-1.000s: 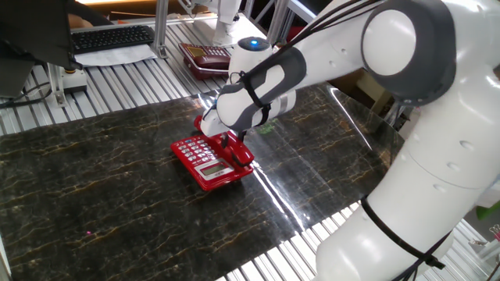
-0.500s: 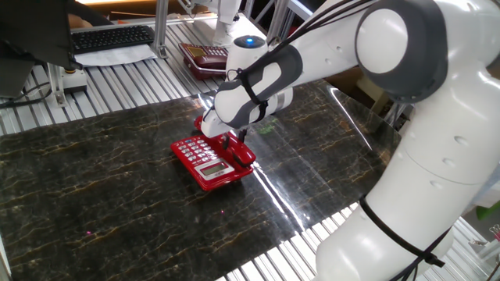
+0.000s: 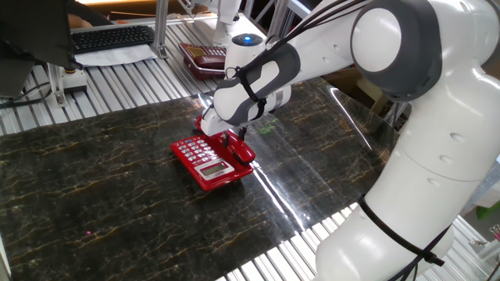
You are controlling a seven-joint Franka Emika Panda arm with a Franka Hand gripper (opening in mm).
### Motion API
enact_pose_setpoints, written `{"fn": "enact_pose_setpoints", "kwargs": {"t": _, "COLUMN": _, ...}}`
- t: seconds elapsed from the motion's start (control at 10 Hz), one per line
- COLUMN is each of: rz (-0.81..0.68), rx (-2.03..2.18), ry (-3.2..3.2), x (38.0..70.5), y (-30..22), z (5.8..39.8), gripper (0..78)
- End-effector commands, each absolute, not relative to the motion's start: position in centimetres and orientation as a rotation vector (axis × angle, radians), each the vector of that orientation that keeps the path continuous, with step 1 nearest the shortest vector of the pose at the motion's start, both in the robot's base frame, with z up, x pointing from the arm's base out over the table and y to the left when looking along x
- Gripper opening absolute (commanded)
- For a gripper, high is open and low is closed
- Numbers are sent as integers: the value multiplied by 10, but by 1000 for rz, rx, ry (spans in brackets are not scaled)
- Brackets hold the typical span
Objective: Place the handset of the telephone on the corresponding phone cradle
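The bright red telephone [image 3: 205,162] with white-grey keys and a small grey display lies on the dark marbled mat. The red handset [image 3: 242,151] lies along the phone's right side, over the cradle strip, which it hides. My gripper [image 3: 234,140] comes down from above onto the handset's middle. Its dark fingers sit on either side of the handset and look closed on it. The white hand covers part of the fingers and the far end of the handset.
A darker maroon phone [image 3: 205,57] sits on the slatted metal table [image 3: 117,86] behind the mat. A black keyboard [image 3: 113,36] lies at the back left. The mat's shiny edge [image 3: 281,203] runs off to the right of the phone. My large white arm [image 3: 422,156] fills the right side.
The arm's wrist and elbow have shifted slightly up and to the left. The gripper and handset have stayed almost in place at the phone's right side.
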State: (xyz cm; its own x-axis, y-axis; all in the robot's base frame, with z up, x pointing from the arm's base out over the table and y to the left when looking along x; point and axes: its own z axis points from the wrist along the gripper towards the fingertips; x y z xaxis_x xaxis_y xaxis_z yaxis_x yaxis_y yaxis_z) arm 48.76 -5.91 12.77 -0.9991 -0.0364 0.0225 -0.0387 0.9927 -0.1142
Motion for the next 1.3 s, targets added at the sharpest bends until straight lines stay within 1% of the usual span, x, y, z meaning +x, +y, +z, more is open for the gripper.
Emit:
{"fn": "enact_pose_setpoints", "kwargs": {"t": 0.1, "rz": 183, "rx": 59, "ry": -3110, "x": 488, "y": -59, "z": 129, "gripper": 11}}
{"fn": "enact_pose_setpoints", "kwargs": {"t": 0.5, "rz": 226, "rx": 42, "ry": -3079, "x": 487, "y": -60, "z": 128, "gripper": 11}}
{"fn": "enact_pose_setpoints", "kwargs": {"t": 1.3, "rz": 181, "rx": -36, "ry": -3055, "x": 487, "y": -60, "z": 128, "gripper": 11}}
